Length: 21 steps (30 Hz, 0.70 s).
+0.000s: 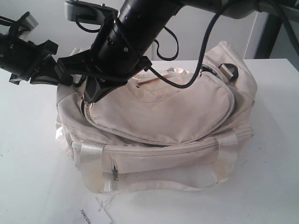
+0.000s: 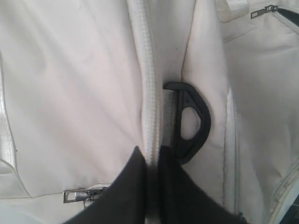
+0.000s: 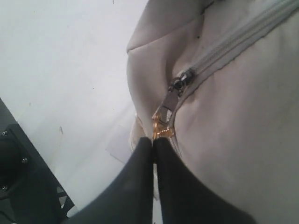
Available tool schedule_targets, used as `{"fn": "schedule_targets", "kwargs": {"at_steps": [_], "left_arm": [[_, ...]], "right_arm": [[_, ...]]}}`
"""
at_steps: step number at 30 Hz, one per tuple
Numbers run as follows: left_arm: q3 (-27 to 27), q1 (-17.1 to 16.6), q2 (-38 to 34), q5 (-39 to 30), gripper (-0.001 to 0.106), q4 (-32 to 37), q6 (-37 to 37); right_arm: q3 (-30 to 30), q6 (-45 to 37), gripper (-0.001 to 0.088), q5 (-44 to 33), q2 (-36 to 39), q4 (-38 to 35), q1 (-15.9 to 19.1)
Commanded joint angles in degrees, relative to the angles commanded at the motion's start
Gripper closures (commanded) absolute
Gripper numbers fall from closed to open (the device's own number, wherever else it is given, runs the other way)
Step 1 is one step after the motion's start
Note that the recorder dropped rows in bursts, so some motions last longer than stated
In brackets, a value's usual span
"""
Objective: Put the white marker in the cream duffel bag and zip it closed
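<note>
The jaws of the right gripper [image 3: 154, 140] are pressed together on the gold chain pull [image 3: 161, 123] of the cream duffel bag [image 1: 163, 116]. The arm has reached across to the bag's left end as the exterior view shows it. The jaws of the left gripper [image 2: 152, 158] are likewise narrow. They pinch the bag's fabric along a zipper seam just beside a black ring [image 2: 191, 123] at that same end, apparently bracing the bag.

The white marker is not visible in any view, neither on the table [image 1: 28, 163] around the bag nor in a gripper, so it is most likely already inside. The top zipper [image 3: 233, 46] looks closed behind the slider [image 3: 180, 84], and the slider sits near the bag's end seam. By that reading the task is nearly done, with at most a last short stretch of zip to draw and the grippers to let go. Whether the far right end of the zip is fully shut cannot be told.

A white paper tag [image 1: 100, 212] lies on the table just in front of the bag. Its black letters appear to read TONLION. No other writing is legible.
</note>
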State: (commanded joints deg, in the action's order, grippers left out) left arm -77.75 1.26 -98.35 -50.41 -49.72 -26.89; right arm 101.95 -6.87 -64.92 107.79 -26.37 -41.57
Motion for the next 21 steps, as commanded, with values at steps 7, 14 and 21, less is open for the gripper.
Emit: {"fn": "schedule_targets", "kwargs": {"at_steps": [7, 14, 21], "left_arm": [[0.00, 0.00, 0.00, 0.40, 0.105, -0.10, 0.00], [0.00, 0.00, 0.00, 0.85, 0.105, -0.10, 0.00], [0.00, 0.00, 0.00, 1.02, 0.105, 0.13, 0.00]], "right_arm": [[-2.30, 0.66, 0.0868, -2.88, 2.82, -1.83, -1.94], [-3.20, -0.78, 0.0868, -5.04, 3.09, -1.91, -2.14], [-3.43, -0.53, 0.0868, -5.04, 3.09, 3.65, -2.34]]}}
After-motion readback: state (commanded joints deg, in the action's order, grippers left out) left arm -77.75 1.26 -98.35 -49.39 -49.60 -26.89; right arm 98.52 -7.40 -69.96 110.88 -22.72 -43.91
